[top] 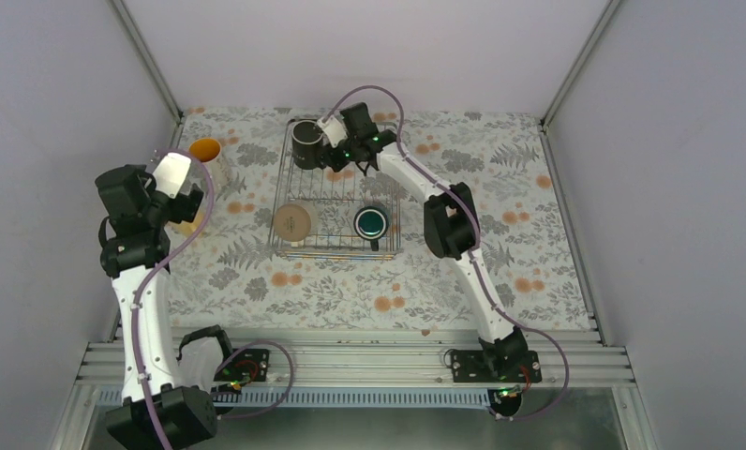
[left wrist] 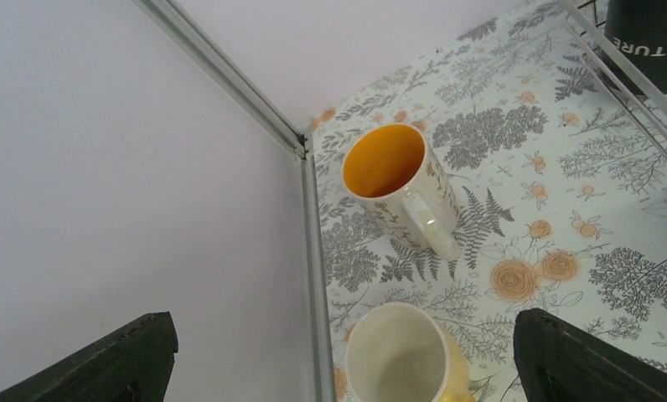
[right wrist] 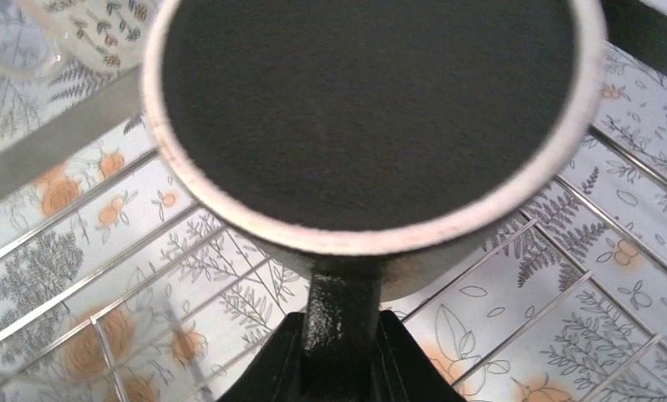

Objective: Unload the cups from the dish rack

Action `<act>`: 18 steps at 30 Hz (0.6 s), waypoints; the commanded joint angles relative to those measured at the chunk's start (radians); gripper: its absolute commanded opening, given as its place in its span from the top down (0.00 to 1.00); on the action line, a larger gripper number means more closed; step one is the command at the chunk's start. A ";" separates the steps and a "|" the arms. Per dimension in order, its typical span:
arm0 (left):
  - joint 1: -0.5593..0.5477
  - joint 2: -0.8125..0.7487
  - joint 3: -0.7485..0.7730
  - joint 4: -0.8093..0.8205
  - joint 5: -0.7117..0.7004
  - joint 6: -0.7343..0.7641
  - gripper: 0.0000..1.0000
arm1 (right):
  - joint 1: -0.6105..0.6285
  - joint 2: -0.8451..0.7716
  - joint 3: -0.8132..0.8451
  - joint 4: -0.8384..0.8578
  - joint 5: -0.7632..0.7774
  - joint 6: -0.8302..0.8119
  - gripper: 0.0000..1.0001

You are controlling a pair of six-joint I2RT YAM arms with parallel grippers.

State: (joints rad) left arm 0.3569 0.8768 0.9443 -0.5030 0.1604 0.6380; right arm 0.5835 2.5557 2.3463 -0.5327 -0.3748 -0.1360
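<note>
The dish rack [top: 336, 187] sits mid-table. My right gripper [top: 339, 150] is shut on the handle [right wrist: 343, 310] of the black cup [top: 305, 142] at the rack's back left corner; the cup [right wrist: 372, 109] fills the right wrist view above the rack wires [right wrist: 104, 276]. A cream/tan cup [top: 292, 222] and a dark green cup [top: 371, 222] stand in the rack's front row. A yellow-orange cup [top: 205, 150] [left wrist: 395, 180] stands on the table left of the rack. My left gripper [top: 187, 208] [left wrist: 347, 368] is open over a pale cup [left wrist: 401, 356] standing on the table by the left wall, untouched.
The left wall frame rail [left wrist: 313, 251] runs just beside the pale cup. The rack's corner [left wrist: 632, 84] with the black cup [left wrist: 653, 38] shows at the top right of the left wrist view. The floral mat [top: 500, 216] lies bare right of the rack.
</note>
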 commanded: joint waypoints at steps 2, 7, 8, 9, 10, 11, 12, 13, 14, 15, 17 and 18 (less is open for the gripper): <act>-0.001 -0.019 0.015 0.062 0.077 -0.030 0.00 | 0.020 -0.040 0.015 0.010 0.052 -0.025 0.97; -0.026 0.026 0.076 0.110 0.161 -0.120 0.00 | 0.019 -0.119 -0.003 -0.006 0.015 -0.023 0.97; -0.046 0.033 0.077 0.133 0.142 -0.130 0.00 | 0.020 -0.137 -0.012 -0.008 0.015 -0.025 0.97; -0.075 0.040 0.080 0.155 0.103 -0.139 0.00 | 0.020 -0.160 -0.022 -0.014 0.011 -0.029 0.97; -0.104 0.050 0.079 0.176 0.058 -0.142 0.00 | 0.018 -0.182 -0.027 -0.023 0.003 -0.037 0.97; -0.139 0.059 0.078 0.202 0.001 -0.142 0.00 | 0.016 -0.200 -0.028 -0.037 -0.006 -0.039 0.97; -0.187 0.067 0.074 0.231 -0.060 -0.137 0.00 | 0.008 -0.220 -0.028 -0.048 -0.022 -0.038 0.97; -0.219 0.074 0.067 0.264 -0.117 -0.131 0.00 | -0.001 -0.241 -0.031 -0.057 -0.037 -0.030 0.97; -0.251 0.079 0.061 0.297 -0.164 -0.124 0.00 | -0.008 -0.263 -0.035 -0.063 -0.056 -0.016 0.97; -0.277 0.086 0.059 0.325 -0.209 -0.121 0.00 | -0.015 -0.297 -0.051 -0.063 -0.071 -0.006 0.97; -0.333 0.100 0.056 0.396 -0.345 -0.128 0.00 | -0.025 -0.354 -0.088 -0.062 -0.102 0.000 0.97; -0.351 0.102 0.054 0.429 -0.372 -0.126 0.00 | -0.029 -0.377 -0.101 -0.069 -0.119 0.002 0.97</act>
State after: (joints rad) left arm 0.0731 0.9676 0.9974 -0.2569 0.0250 0.5323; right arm 0.5781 2.3810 2.2578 -0.6777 -0.3809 -0.1513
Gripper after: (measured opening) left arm 0.998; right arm 0.112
